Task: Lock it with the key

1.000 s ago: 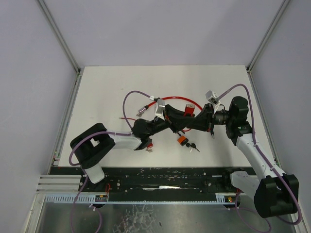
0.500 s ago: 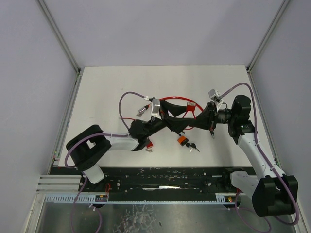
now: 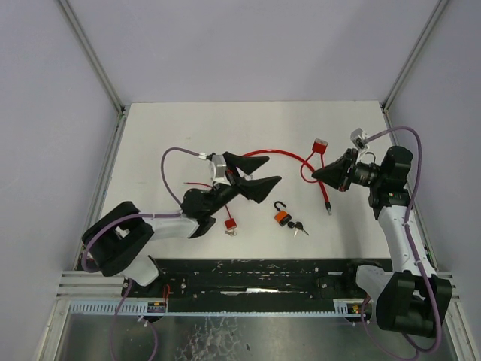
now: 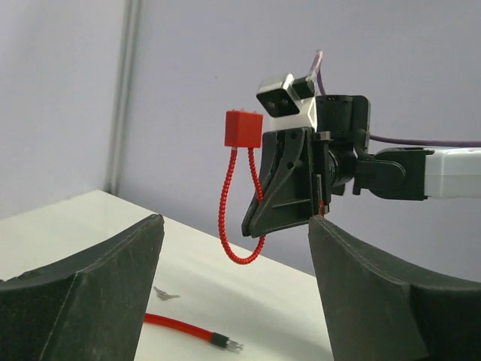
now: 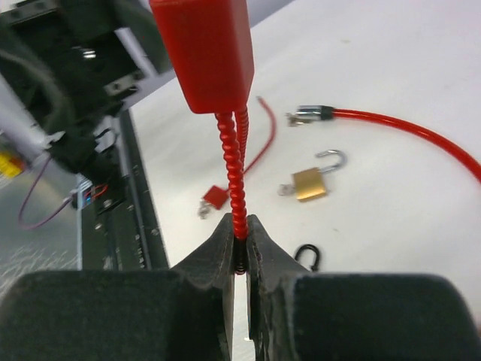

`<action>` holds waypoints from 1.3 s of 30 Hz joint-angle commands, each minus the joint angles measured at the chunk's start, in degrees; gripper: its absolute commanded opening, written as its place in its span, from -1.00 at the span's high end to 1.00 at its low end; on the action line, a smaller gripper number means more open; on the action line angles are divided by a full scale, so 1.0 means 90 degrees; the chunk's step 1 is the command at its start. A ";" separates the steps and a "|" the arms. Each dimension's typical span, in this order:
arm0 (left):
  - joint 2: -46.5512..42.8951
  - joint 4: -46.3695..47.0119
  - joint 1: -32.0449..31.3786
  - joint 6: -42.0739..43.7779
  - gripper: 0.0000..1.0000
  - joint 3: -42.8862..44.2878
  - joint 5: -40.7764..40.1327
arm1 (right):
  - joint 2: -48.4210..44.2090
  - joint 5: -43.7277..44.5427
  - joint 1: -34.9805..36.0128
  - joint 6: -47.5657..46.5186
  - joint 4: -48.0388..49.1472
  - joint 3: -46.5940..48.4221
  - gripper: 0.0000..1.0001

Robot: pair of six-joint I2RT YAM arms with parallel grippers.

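- The padlock (image 3: 280, 217) is lying on the white surface (image 3: 165, 135), out between the two arms. It has a squat, boxy body in brass-orange, and its black shackle is standing swung open.
- Any marking on that body is too small to read.
- The keys (image 3: 298, 226) are sitting just beside it on the right, small and dark-headed. Whether they are touching the lock, I cannot tell.
- Moving outward, the right tool (image 5: 239, 235) is hovering above the surface with its jaws pressed together, pinching a ribbed red loop (image 5: 231, 162).
- A red block (image 5: 201, 53) is capping the loop's far end: glossy, square-edged, plastic-looking, with both strands running into its underside.
- The left tool (image 3: 261, 171) is hanging opposite with its jaws spread wide and nothing between them. Its fingers (image 4: 98, 293) are showing as thick, dark, matte wedges.
- A smooth red cable (image 3: 270, 153) is curving in an arc across the surface behind the padlock, and its tip is ending in a small metal ferrule (image 5: 308, 114).
- A small red lock (image 3: 229, 223) is lying to the left of the padlock, close under the left arm.
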 commanded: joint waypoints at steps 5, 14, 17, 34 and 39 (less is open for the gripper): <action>-0.0818 -0.0101 0.0209 0.1288 -0.62 -0.0463 -0.0292 | 0.0400 0.2101 -0.0755 -0.0921 -0.1139 0.0514 0.96; -0.1423 -0.1231 0.0264 0.1953 -0.64 -0.0447 -0.0220 | 0.1597 0.3678 -0.1216 -0.1415 -0.1781 0.0788 0.94; -0.1486 -0.1336 0.0261 0.2016 -0.64 -0.0437 -0.0170 | 0.1953 0.4036 -0.1358 -0.1364 -0.1811 0.0861 0.93; -0.1405 -0.1531 0.0265 0.2027 -0.64 -0.0314 0.0102 | 0.3720 0.4568 -0.1525 -0.1292 -0.2300 0.1340 0.83; -0.1385 -0.1555 0.0272 0.2023 -0.64 -0.0291 0.0157 | 0.3986 0.4438 -0.1533 -0.1259 -0.2329 0.1387 0.80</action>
